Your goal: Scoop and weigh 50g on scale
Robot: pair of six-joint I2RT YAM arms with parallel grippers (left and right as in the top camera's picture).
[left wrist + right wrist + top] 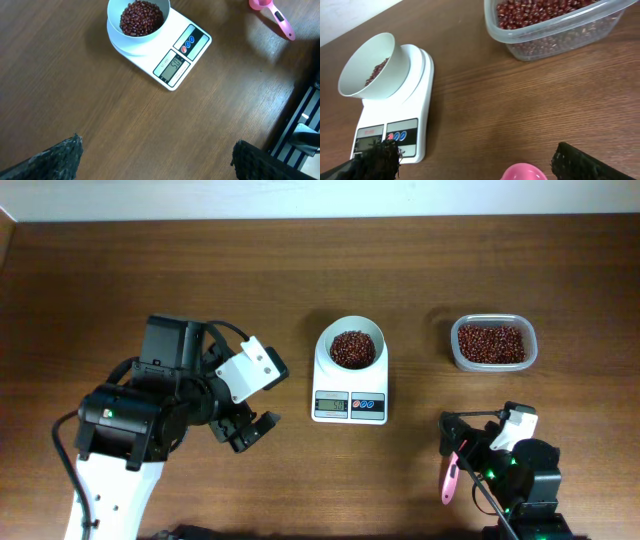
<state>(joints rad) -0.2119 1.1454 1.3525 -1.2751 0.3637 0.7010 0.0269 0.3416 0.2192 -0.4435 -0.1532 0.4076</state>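
We see the scale (350,385) near the middle of the bench (120,270), with its display and its blue and red buttons turned to the near edge. On its far part stands a round white bowl (351,348) that holds dark red beans (141,17). The digits on the display are too small for us to read with certainty.

To the right of the scale and well apart from it stands a clear plastic tub (493,343), also filled with red beans. It does not touch the scale.

The left pincer (250,432) hangs over the bare bench on the left of the scale, near it but not touching it. In the left wrist view its two dark fingers (60,157) stand far apart at the lower corners, and between them we see only wood. It holds nothing.

The right pincer (462,442) is at the near right part of the bench, in front of the tub. Its fingers (590,165) also stand wide apart. A pink scoop (450,477) lies just beside it, with the handle pointing to the near edge. In the right wrist view the round pink head of the scoop shows at the lower edge, between the two fingers. The fingers are not clamped on it. Whether one of them touches the scoop, we cannot tell.
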